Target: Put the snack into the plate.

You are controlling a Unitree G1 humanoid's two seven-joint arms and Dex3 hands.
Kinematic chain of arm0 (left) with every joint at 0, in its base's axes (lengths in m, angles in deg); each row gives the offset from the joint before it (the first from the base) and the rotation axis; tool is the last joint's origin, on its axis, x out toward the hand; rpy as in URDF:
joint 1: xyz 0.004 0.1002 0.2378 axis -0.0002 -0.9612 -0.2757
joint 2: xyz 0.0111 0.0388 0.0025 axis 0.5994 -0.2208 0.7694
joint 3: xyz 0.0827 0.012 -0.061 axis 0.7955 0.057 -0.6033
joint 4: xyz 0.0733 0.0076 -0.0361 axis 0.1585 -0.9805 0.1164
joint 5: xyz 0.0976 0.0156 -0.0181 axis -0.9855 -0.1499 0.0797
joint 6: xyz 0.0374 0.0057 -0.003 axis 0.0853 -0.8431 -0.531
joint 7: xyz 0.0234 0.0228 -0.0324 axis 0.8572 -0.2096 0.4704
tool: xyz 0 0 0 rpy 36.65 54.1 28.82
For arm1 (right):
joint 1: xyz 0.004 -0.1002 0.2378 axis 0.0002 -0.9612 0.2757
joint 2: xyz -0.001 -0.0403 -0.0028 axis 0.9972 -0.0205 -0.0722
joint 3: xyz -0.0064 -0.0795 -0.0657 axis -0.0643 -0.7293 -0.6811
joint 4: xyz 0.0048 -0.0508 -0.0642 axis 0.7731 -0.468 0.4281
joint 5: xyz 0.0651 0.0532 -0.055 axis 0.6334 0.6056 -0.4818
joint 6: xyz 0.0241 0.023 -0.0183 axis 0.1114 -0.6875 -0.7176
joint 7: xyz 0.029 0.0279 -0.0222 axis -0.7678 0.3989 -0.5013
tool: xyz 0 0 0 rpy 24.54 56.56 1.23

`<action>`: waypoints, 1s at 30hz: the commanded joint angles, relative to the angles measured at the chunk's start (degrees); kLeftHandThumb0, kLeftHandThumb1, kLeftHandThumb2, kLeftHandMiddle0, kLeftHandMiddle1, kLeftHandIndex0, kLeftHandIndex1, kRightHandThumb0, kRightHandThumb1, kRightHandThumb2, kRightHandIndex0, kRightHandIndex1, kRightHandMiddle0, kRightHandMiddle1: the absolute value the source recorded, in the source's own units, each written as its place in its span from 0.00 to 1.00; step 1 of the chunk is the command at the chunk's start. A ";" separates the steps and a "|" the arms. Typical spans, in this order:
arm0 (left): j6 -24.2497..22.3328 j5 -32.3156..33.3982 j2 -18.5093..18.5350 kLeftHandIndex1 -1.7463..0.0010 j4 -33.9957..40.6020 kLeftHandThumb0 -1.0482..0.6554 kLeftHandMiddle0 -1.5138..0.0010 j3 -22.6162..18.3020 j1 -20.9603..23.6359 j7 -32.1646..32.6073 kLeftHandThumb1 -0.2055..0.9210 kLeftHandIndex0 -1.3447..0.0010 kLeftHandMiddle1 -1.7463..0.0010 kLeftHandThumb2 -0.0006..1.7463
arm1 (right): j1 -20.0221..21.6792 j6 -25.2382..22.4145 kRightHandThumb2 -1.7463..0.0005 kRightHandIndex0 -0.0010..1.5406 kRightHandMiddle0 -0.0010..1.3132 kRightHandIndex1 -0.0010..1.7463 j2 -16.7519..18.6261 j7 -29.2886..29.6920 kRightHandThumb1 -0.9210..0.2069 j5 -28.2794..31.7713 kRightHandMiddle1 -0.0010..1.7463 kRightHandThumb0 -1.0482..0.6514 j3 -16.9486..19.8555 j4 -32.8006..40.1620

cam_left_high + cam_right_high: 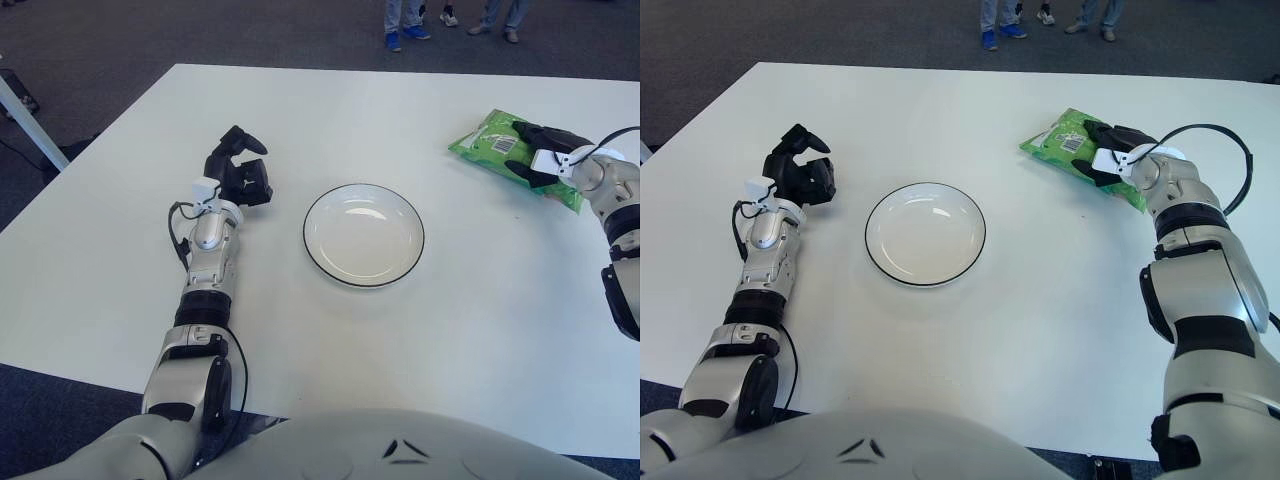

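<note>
Now | snack (500, 146) right of plate (363, 235), on bench (480, 300) | right hand (540, 152) curled onto it, grip still open | long axis slants away from plate | left hand (240, 170) idle left of plate, fingers loosely bent, empty

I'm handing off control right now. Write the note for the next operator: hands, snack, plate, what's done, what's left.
Right hand: fingers still open over the green snack bag at the table's far right; the bag is not lifted yet.
Left hand: idle, left of the plate, fingers relaxed, holding nothing.
Plate: mid-table, nothing in it, well left of the bag.
Done: the reach to the bag.
Left: grasp the bag, carry it left over the plate, set it inside, release.
</note>
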 commanded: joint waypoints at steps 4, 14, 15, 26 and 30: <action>0.31 -0.40 -2.11 0.00 -2.10 0.33 0.13 0.44 -6.33 0.72 0.46 0.54 0.00 0.76 | -1.79 -1.99 0.43 0.00 0.00 0.00 1.29 -0.11 0.00 -0.43 0.00 0.02 -1.38 -0.98; 0.45 -1.00 -2.00 0.00 -1.54 0.33 0.13 0.45 -6.53 1.73 0.46 0.54 0.00 0.76 | -2.63 -5.27 0.48 0.00 0.01 0.00 2.05 2.77 0.00 -0.61 0.07 0.03 -2.22 -2.56; 0.53 -1.12 -1.97 0.00 -1.58 0.33 0.13 0.45 -6.50 1.88 0.46 0.54 0.00 0.76 | -2.72 -5.66 0.51 0.00 0.01 0.00 2.17 3.15 0.00 -0.68 0.11 0.03 -2.34 -2.72; 1.17 -1.31 -1.57 0.00 -2.04 0.34 0.12 0.49 -6.38 1.84 0.48 0.55 0.00 0.74 | -3.28 -7.82 0.70 0.00 0.00 0.00 2.87 7.58 0.00 -0.78 0.49 0.10 -3.13 -2.88; 1.40 -1.21 -1.50 0.00 -2.36 0.34 0.12 0.40 -6.24 1.75 0.48 0.56 0.00 0.74 | -3.75 -7.83 0.56 0.00 0.02 0.47 3.13 12.14 0.23 -0.96 0.74 0.23 -3.16 -2.52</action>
